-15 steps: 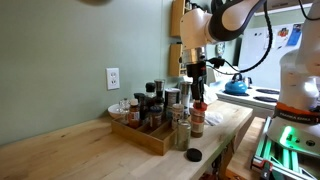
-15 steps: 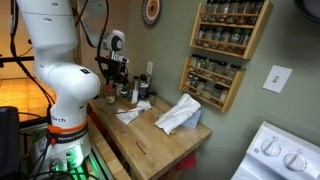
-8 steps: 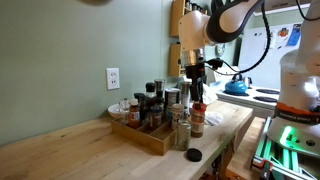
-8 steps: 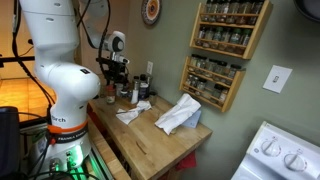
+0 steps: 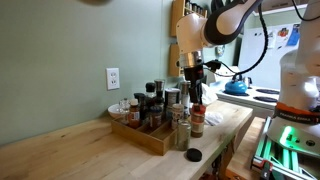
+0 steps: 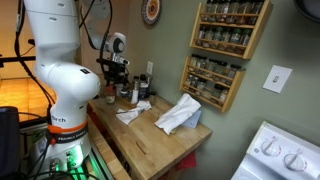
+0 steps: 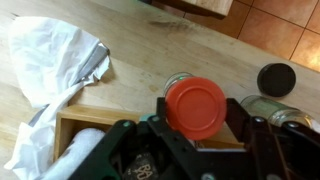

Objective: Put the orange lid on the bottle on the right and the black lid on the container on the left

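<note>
My gripper (image 7: 196, 125) is shut on the round orange lid (image 7: 196, 105), with one finger on each side. The lid sits at the mouth of a glass bottle whose rim (image 7: 178, 80) shows just behind it. In an exterior view the gripper (image 5: 197, 92) is straight above that bottle (image 5: 198, 120) near the table's front edge. The black lid (image 5: 194, 155) lies flat on the wood in front of the bottle, and also shows in the wrist view (image 7: 277, 78). An open clear container (image 5: 182, 130) stands beside the bottle; its open mouth (image 7: 268, 108) shows next to my right finger.
A wooden tray (image 5: 150, 137) full of spice bottles stands beside the bottle. A crumpled white cloth (image 7: 55, 60) lies on the table (image 5: 70, 145). A wall rack of spice jars (image 6: 215, 85) hangs beyond, with a stove (image 6: 280, 155) at the far end.
The arm's upper part has turned slightly. The gripper stays over the bottle with the orange lid in it.
</note>
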{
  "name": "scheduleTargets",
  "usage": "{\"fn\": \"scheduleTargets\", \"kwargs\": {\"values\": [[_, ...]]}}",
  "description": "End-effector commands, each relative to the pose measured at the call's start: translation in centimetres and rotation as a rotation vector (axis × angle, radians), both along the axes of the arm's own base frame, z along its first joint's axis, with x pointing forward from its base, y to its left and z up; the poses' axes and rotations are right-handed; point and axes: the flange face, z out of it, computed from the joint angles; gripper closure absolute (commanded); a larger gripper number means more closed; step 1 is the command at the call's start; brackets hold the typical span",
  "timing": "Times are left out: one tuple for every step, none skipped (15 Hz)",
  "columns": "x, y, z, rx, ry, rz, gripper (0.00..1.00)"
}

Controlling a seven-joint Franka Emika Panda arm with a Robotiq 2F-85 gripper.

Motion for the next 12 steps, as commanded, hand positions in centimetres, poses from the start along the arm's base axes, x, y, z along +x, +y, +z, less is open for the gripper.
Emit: {"fn": "scheduleTargets", "kwargs": {"values": [[0.53,0.17,-0.67,-0.021,0.0,0.002,0.65],[0.59,0.17,-0.77,-0.022,0.003,0.003,0.65],[0.66,0.19,-0.86,-0.022,0.006,0.003,0.65],[0.72,0.27,-0.85,-0.021,0.007,0.003,0.65],[0.78,0.34,-0.85,-0.025,0.009,0.005,0.65],[0.84,0.38,-0.9,-0.028,0.012,0.008,0.65],[0.93,0.41,-0.95,-0.03,0.014,0.009,0.65],[0.99,0.46,-1.02,-0.031,0.016,0.011,0.65],[1.04,0.51,-1.08,-0.031,0.018,0.012,0.65],[1.08,0.52,-1.12,-0.031,0.019,0.012,0.65],[1.14,0.47,-1.15,-0.032,0.019,0.011,0.65],[1.18,0.35,-1.21,-0.034,0.023,0.008,0.65]]}}
